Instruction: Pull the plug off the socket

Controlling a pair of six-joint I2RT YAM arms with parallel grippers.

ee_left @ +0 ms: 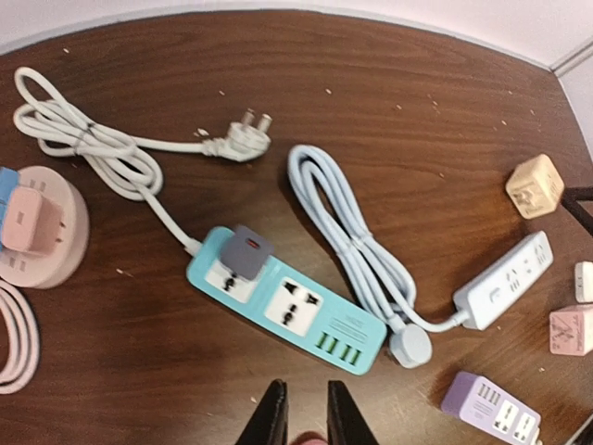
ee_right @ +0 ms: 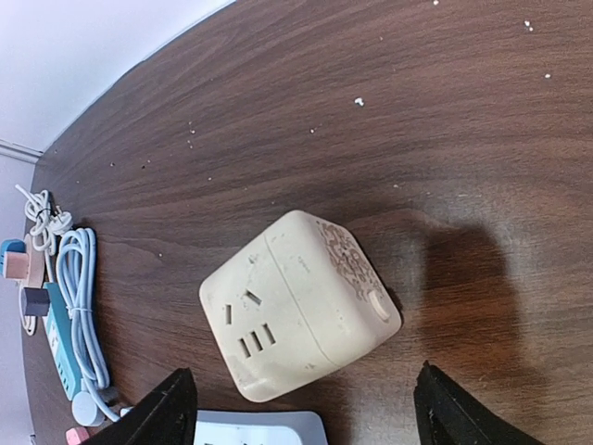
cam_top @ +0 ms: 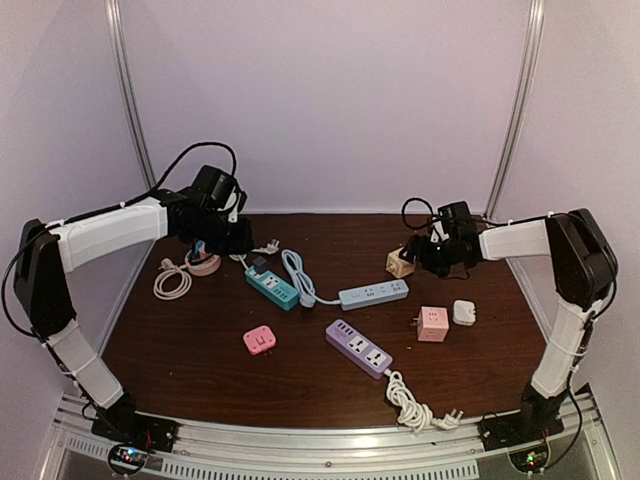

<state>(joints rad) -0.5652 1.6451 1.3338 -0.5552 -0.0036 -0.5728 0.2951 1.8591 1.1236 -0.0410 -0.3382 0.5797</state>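
A grey plug sits in the end socket of a teal power strip, also seen as the plug in the strip in the top view. A pink and blue plug is seated in a round pink socket at the left. My left gripper hangs above the table just near of the teal strip. Its fingers stand a narrow gap apart with nothing between them. My right gripper is wide open with a cream cube socket just ahead of its fingers, untouched.
A coiled light-blue cable runs to a white strip. A white cord with a loose plug lies at the back left. Also on the table are a purple strip, a pink cube, a small white adapter and a flat pink socket.
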